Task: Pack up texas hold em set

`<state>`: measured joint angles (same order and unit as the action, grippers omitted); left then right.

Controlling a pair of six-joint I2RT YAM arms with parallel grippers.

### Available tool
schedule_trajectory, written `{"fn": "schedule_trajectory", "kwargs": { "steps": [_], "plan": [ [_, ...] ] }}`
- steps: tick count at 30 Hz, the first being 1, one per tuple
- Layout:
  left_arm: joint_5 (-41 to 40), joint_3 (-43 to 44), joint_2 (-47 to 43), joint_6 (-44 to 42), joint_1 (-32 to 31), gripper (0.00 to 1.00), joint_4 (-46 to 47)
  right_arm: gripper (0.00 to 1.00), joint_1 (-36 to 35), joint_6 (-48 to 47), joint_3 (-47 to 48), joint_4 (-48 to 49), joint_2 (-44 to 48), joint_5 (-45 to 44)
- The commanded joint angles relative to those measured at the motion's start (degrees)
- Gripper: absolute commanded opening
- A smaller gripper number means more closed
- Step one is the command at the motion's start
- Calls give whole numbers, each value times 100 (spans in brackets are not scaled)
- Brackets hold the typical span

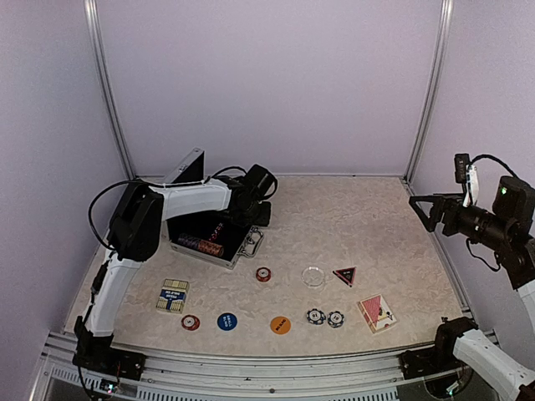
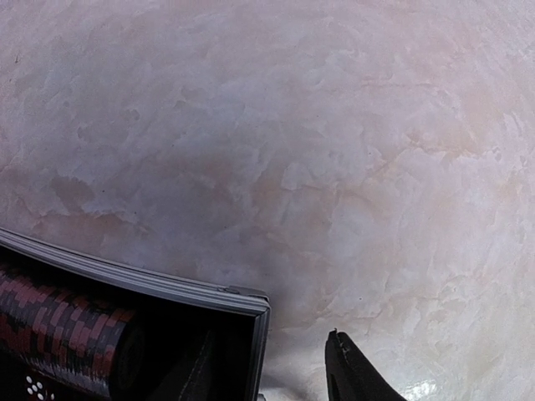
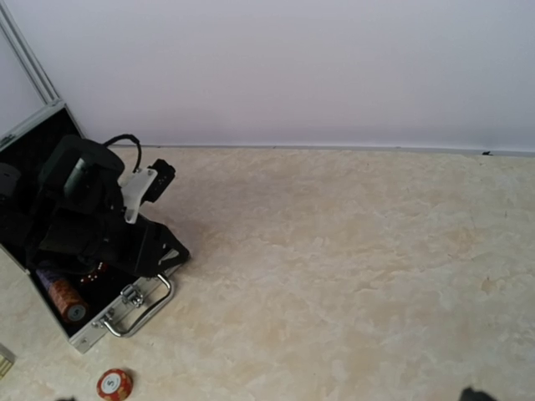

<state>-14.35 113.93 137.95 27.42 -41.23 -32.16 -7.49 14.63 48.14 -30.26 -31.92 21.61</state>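
Left jaws part open, nothing held. They straddle a corner of the open briefcase (image 2: 125,280) rim, one finger (image 2: 353,378) outside over the desk (image 2: 334,167), the other inside next to the chip roll (image 2: 58,334); rim contact can't tell. Loose nearer the arm bases: blue deck (image 1: 172,295), red deck (image 1: 377,312), blue disc (image 1: 226,321), orange disc (image 1: 281,324), clear disc (image 1: 313,276), triangle (image 1: 344,275), a few chips. Right jaws wide, empty, raised well off right.
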Motion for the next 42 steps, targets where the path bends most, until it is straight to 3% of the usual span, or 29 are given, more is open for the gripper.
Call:
{"fn": "schedule_trajectory", "kwargs": {
  "steps": [1,34,42],
  "plan": [
    [-148,197,-383,-23,-117,47,372,99,-63,13,-56,-95,84,-65],
    [-293,-596,-1423,106,-38,96,608,99,-68,9,-130,25,-49,-10],
    [-349,-865,-1769,97,-107,99,738,99,-65,9,-123,55,-98,17]
  ]
}}
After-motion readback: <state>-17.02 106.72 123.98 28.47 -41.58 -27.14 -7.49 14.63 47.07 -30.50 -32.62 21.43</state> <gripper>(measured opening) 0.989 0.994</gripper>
